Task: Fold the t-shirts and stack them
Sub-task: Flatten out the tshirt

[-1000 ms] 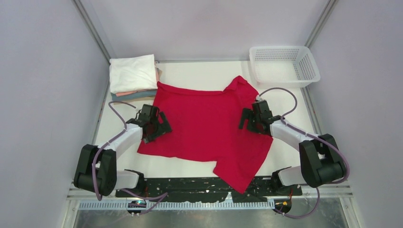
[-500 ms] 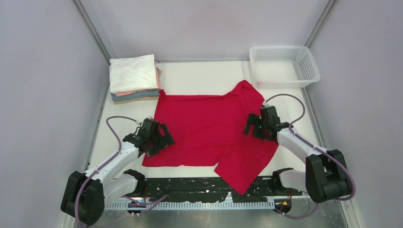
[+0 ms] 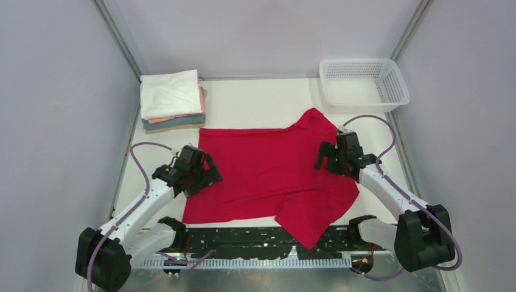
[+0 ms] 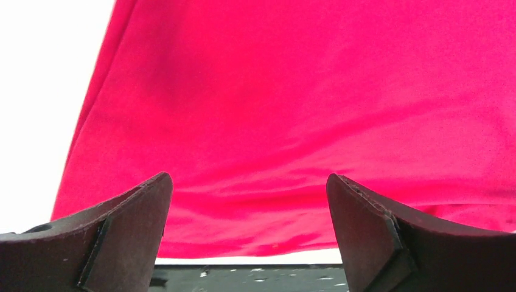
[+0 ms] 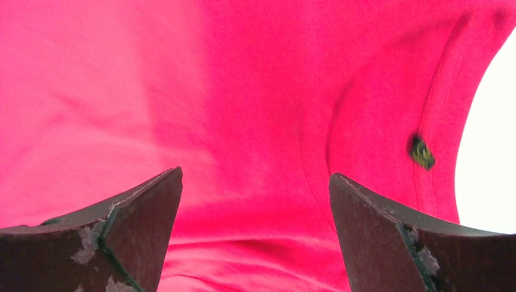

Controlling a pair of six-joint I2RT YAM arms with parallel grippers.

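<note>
Hanging over the spread red t-shirt (image 3: 268, 173), both grippers have their jaws wide apart with nothing between them. The left gripper (image 3: 204, 173) is above the shirt's left edge, with cloth stretching ahead of its fingers. The right gripper (image 3: 325, 163) is over the opposite side. The folded t-shirts (image 3: 172, 100) are stacked well beyond the left gripper, and the white basket (image 3: 365, 91) stands beyond the right one.

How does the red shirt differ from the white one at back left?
Colour: the red t-shirt is bright red, the white t-shirt white. State: the red t-shirt lies spread out unfolded; the white t-shirt is a folded rectangle. Place: the red t-shirt lies mid-table alone; the white t-shirt tops the stack. Both are cloth, lying flat.
</note>
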